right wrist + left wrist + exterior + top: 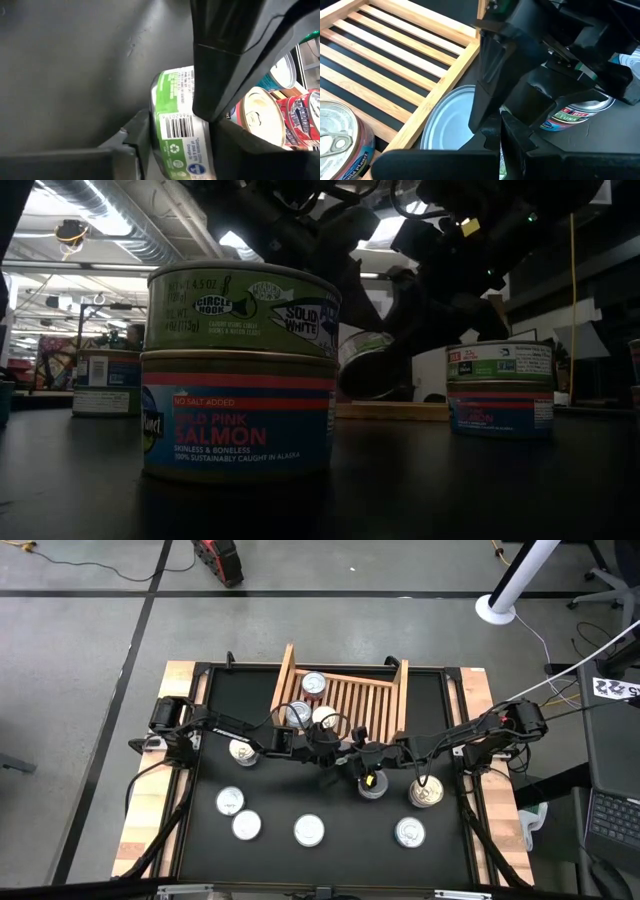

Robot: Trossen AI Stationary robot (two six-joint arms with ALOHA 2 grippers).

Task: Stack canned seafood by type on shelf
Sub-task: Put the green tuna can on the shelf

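Note:
My right gripper [352,762] is shut on a green-labelled tin [180,125] just in front of the wooden shelf [340,695]. The tin also shows tipped in the low view [365,365] and as a silvery face in the left wrist view [450,120]. My left gripper [322,745] is close against the same tin, nose to nose with the right one; whether it touches the tin I cannot tell. Three tins [313,685] stand on the shelf's slats. Several more tins [309,830] stand on the black table, some stacked in twos [240,370]. My right gripper pinches the green-labelled tin between its two fingers [137,135], one on each flat end, with the barcode side wall [176,127] facing the wrist camera. The fingers come from the table's right side. The tin is turned on edge and lifted clear of the table.
Tins stand close by at the right [372,785] [426,793] and at the left [243,752]. A row of tins [246,826] [410,832] stands near the table's front. The shelf's raised side boards [283,680] flank its slats, and its near board [445,85] lies next to the held tin.

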